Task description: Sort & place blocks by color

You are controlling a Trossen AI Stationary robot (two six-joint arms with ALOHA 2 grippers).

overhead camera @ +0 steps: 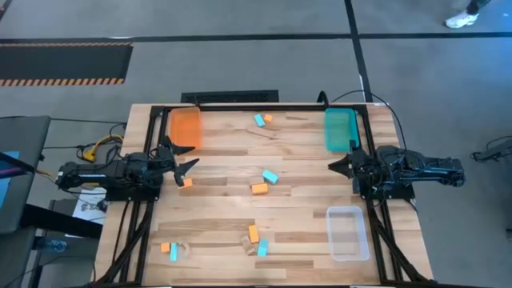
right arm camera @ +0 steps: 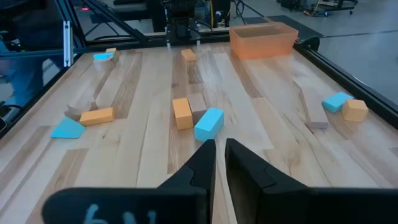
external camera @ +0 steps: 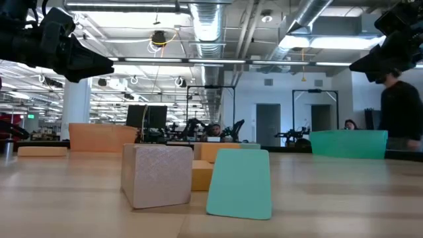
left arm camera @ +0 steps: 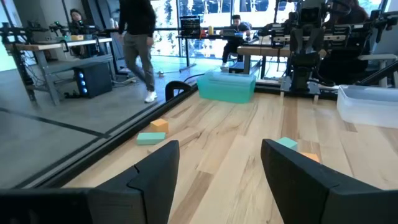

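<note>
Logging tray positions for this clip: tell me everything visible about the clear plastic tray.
The clear plastic tray is a see-through rectangular bin with rounded corners and low walls, sitting flat on the wooden table near the front right corner, below the right end effector. It holds no blocks and nothing touches it but the table. The left wrist view shows its frosted wall beside the right arm's base.

The wooden desk [overhead camera: 296,172] carries an orange tray [overhead camera: 186,128], a teal tray [overhead camera: 340,130], a clear tray [overhead camera: 347,233], and scattered orange, light blue and pale wood blocks [overhead camera: 259,189].
</note>
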